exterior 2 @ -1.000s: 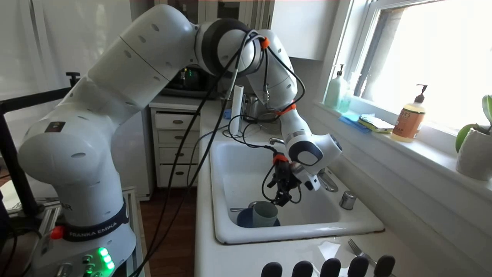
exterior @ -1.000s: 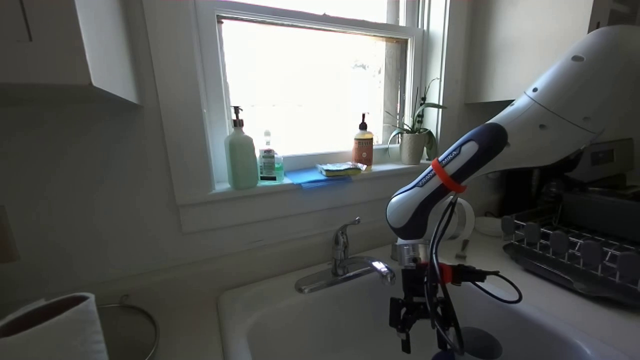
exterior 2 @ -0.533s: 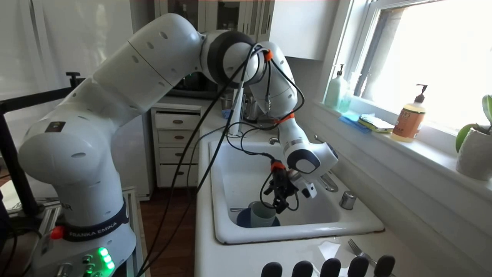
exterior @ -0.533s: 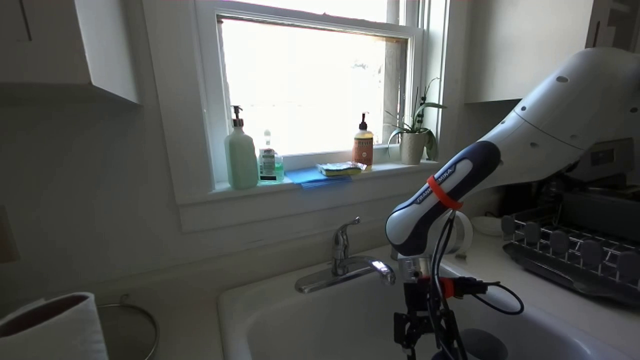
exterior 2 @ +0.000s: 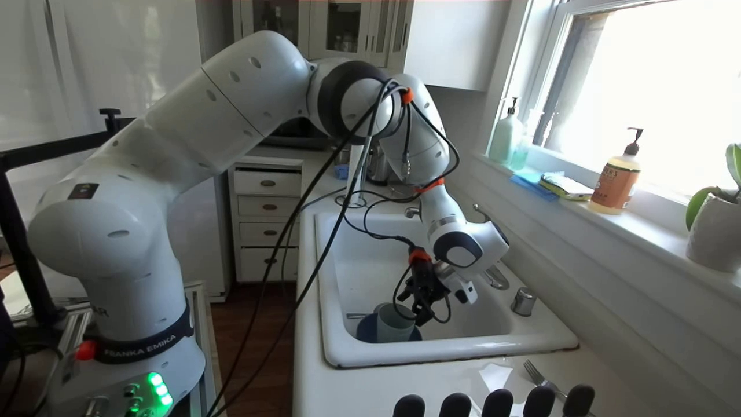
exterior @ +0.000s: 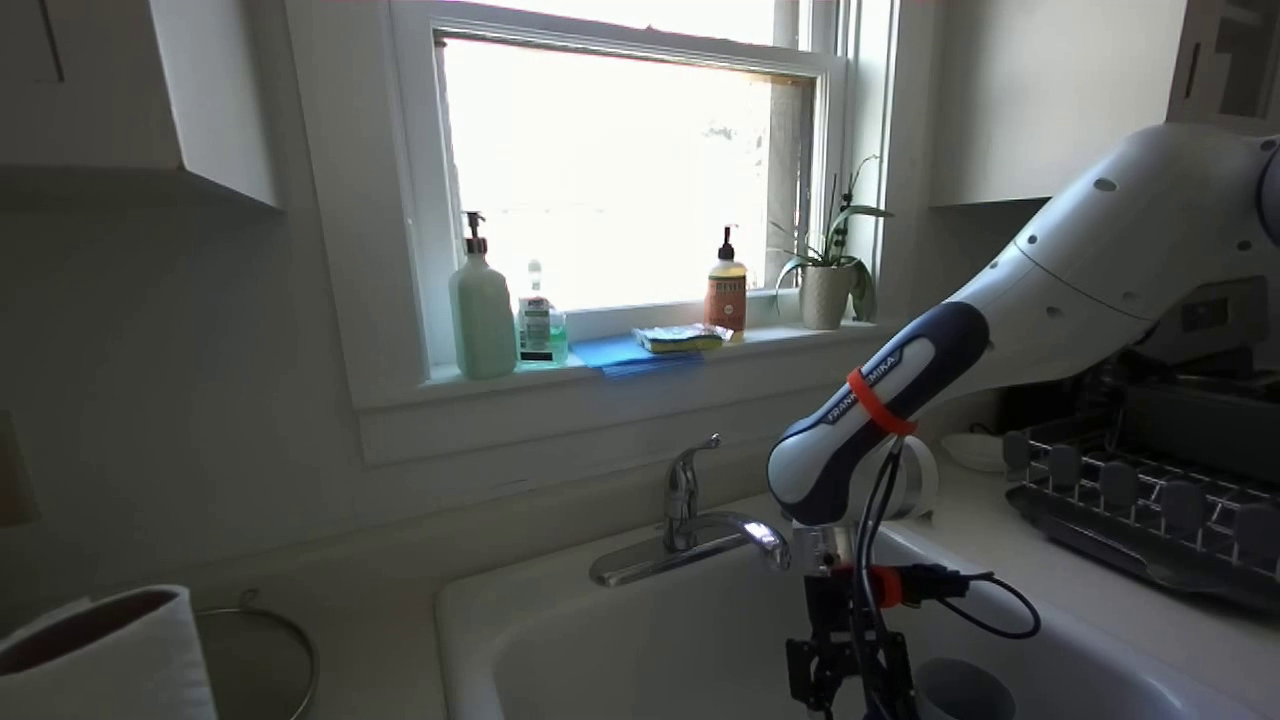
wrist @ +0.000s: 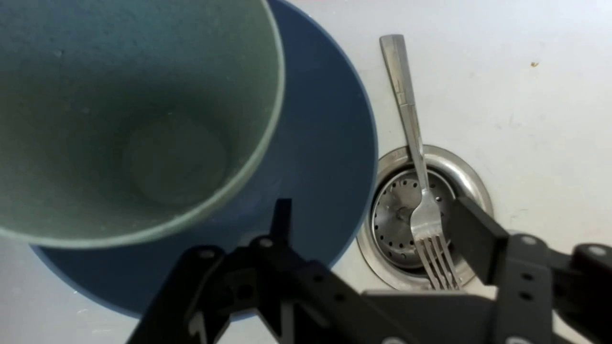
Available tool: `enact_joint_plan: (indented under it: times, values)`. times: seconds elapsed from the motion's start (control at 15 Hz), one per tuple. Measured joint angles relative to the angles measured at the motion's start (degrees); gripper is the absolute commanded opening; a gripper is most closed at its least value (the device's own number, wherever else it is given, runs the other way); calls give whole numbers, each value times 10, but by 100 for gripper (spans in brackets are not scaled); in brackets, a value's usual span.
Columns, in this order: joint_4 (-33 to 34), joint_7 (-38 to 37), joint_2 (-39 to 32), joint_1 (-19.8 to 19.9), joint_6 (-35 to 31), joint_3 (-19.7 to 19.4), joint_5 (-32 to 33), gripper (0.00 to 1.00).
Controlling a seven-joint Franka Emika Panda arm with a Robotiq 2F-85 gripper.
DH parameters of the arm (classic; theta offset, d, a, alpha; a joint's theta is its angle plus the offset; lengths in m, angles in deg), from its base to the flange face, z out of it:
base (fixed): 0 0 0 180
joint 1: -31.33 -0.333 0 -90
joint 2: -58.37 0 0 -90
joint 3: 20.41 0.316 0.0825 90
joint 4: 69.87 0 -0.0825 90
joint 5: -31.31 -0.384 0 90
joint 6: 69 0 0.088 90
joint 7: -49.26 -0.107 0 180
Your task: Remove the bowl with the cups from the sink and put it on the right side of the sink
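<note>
1. Bowl (wrist: 330,143): blue, on the floor of the sink (exterior 2: 451,349), close against the drain (wrist: 399,210); in an exterior view it shows around the foot of the cup (exterior 2: 392,327).
2. Cup: pale, mouth upward, standing inside the bowl and off-centre, away from the gripper (wrist: 375,215); only one cup can be made out.
3. Gripper: fingers well apart, nothing clamped; in the wrist view the inner finger (wrist: 281,222) shows over the bowl's interior, the outer finger (wrist: 478,241) beyond the rim; fingertip height against the rim is not clear.
4. Step in hand, as judged: lining up on the exposed stretch of rim for a pinch grasp; the lift is not yet begun.
5. Descent: lower straight, rim between the pads; hold the inner finger clear of the cup wall; stop short of the basin floor; avoid the fork (wrist: 425,217), which lies across the drain and could be caught.
6. Grasp and lift: clamp firmly; the cup's off-centre weight will likely tip the bowl about the pads, so raise slowly and level.
7. Placement: the right side is judged to be the counter (exterior 2: 347,385) toward the dish rack (exterior: 1118,487); set down clear of the counter fork (exterior 2: 539,376).
</note>
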Motion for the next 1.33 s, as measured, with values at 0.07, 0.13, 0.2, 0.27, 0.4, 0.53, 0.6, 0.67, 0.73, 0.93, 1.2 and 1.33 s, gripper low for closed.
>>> enact_joint_plan:
  times: [0.07, 0.13, 0.2, 0.27, 0.4, 0.53, 0.6, 0.67, 0.73, 0.93, 1.2, 1.33]
  values:
    - [4, -2, -3, 0, 0, 0, 2, 79]
    - [8, -4, -6, 0, 0, -1, 3, 90]
    - [12, -7, -9, 0, 0, -1, 6, 93]
    - [15, -11, -12, 0, 1, -1, 8, 94]
    - [20, -19, -17, 0, 2, -2, 14, 93]
    - [26, -28, -25, -1, 5, -3, 20, 68]
    - [28, -33, -28, -2, 6, -3, 24, 67]
    - [30, -38, -31, -3, 8, -4, 27, 60]
    - [33, -42, -34, -4, 10, -5, 31, 53]
    - [42, -49, -42, -5, 20, -6, 36, 31]
    - [51, -56, -47, -5, 24, -9, 43, 4]
    - [56, -60, -50, -5, 28, -9, 43, 0]
